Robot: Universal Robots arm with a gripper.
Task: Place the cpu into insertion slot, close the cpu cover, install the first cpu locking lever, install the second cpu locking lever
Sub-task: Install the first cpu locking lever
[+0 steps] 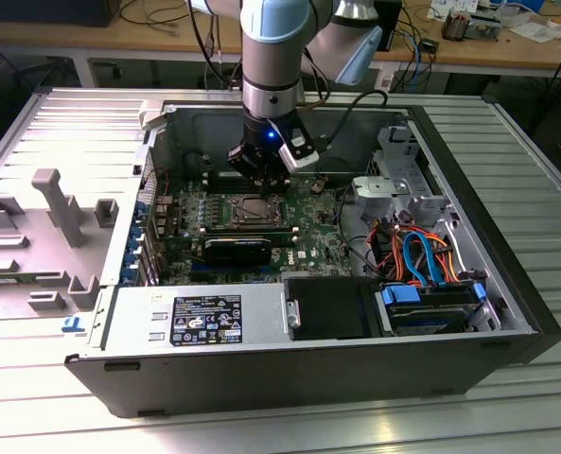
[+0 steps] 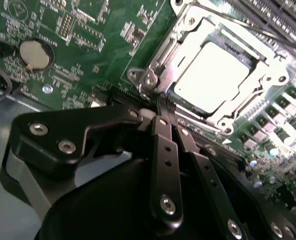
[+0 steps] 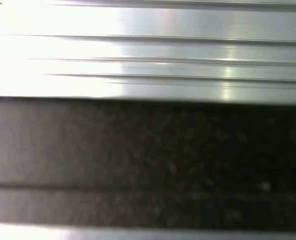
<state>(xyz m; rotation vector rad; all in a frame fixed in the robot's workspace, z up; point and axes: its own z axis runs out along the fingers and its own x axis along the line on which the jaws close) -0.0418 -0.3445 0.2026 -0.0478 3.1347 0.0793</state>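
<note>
**Q:** Gripper (image 2: 163, 107) first: what state is yours in?

**A:** Clenched on nothing, fingers pressed together, tips just beside the insertion slot (image 2: 215, 75).

**Q:** Largest to smallest, what surrounds that slot?

**A:** Green board (image 2: 88, 45) beneath it. Cpu cover (image 2: 261, 80) framing it, apparently down. Cpu (image 2: 211, 76) seated inside.

**Q:** Handling?

**A:** You'd likely find the cpu light, stiff, fragile; take its edges. The cover looks thin, springy.

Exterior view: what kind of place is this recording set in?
Likely an electronics lab or robotics workbench: an opened computer case on a ribbed metal table, and a wooden bench behind strewn with cables.
</note>
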